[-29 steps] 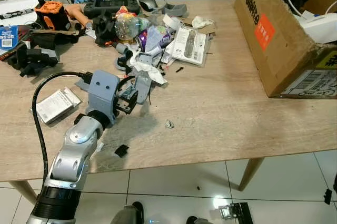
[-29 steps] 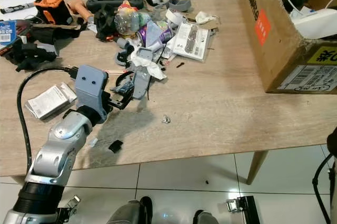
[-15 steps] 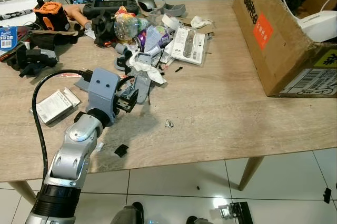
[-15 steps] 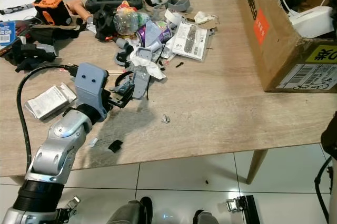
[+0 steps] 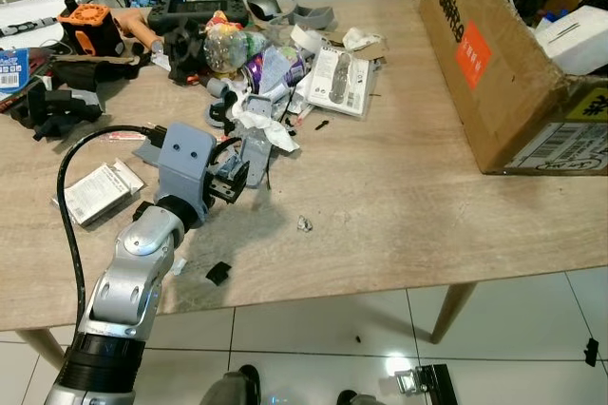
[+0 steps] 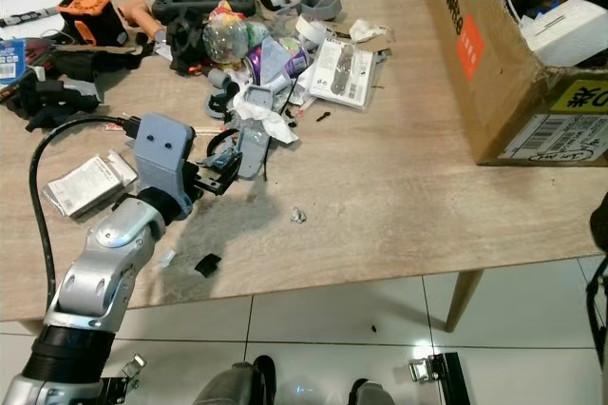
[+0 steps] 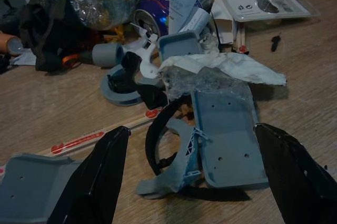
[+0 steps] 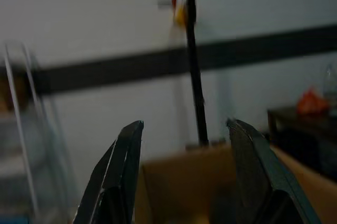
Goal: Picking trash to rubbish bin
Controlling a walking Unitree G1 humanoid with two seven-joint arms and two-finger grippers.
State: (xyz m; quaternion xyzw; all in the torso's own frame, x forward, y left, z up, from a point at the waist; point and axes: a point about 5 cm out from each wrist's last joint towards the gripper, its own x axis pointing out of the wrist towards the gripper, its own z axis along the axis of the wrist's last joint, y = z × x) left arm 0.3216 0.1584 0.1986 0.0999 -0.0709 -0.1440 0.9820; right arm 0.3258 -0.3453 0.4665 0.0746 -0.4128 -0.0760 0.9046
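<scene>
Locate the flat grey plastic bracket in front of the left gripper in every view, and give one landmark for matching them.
Left eye view: grey bracket just past the left gripper, under crumpled white paper.
Right eye view: bracket left of centre, same spot on the table.
Left wrist view: bracket between the open black fingers.
Right wrist view: not in it.
Shared landmark: the purple can.

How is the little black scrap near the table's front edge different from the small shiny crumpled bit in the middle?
The black scrap is dark, flat and angular; the crumpled bit is pale, silvery and balled up. The black scrap lies close to the table edge, beside the robot's left forearm; the crumpled bit sits farther in, on open wood. Both are tiny, loose and untouched, apart from the main clutter pile.
</scene>
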